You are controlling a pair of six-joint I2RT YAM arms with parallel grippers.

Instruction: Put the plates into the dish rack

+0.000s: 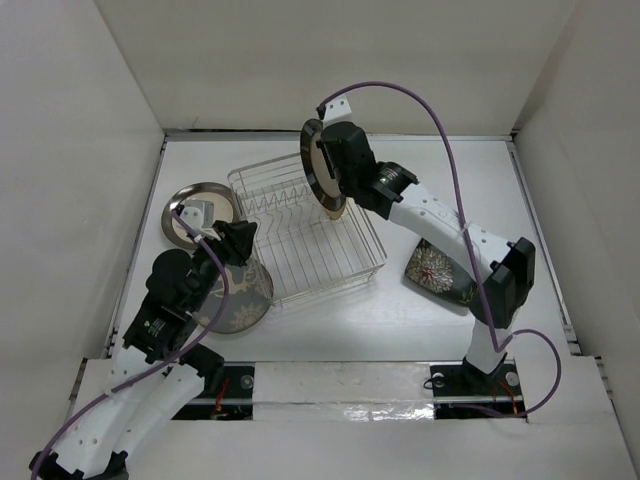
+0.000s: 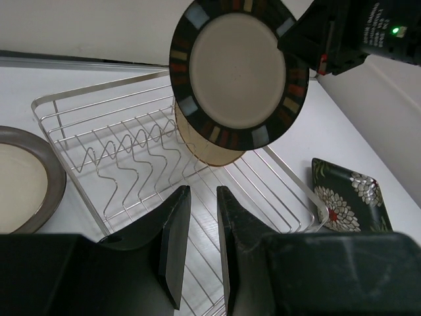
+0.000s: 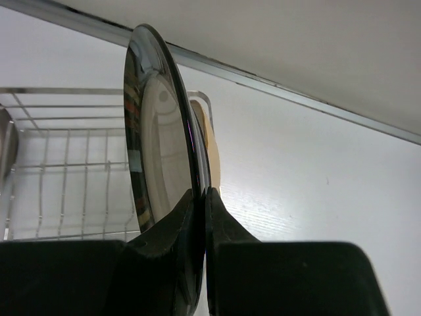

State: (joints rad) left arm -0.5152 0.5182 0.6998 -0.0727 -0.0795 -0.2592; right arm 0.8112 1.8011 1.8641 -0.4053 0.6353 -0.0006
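Observation:
The silver wire dish rack (image 1: 300,235) stands mid-table. My right gripper (image 1: 338,170) is shut on the rim of a dark-rimmed, cream-centred plate (image 1: 318,165) and holds it on edge above the rack's far right end; in the right wrist view the fingers (image 3: 220,217) pinch the plate (image 3: 154,145). A tan plate (image 2: 200,146) stands in the rack just behind it. My left gripper (image 1: 240,242) is open and empty over the rack's left side (image 2: 131,155). A silver-rimmed plate (image 1: 190,205), the grey deer plate (image 1: 245,295) and the black floral plate (image 1: 432,270) lie on the table.
White walls close in the table at the back and both sides. The floral plate lies partly under my right arm, and the grey plate partly under my left arm. A shiny strip runs along the near edge (image 1: 340,385).

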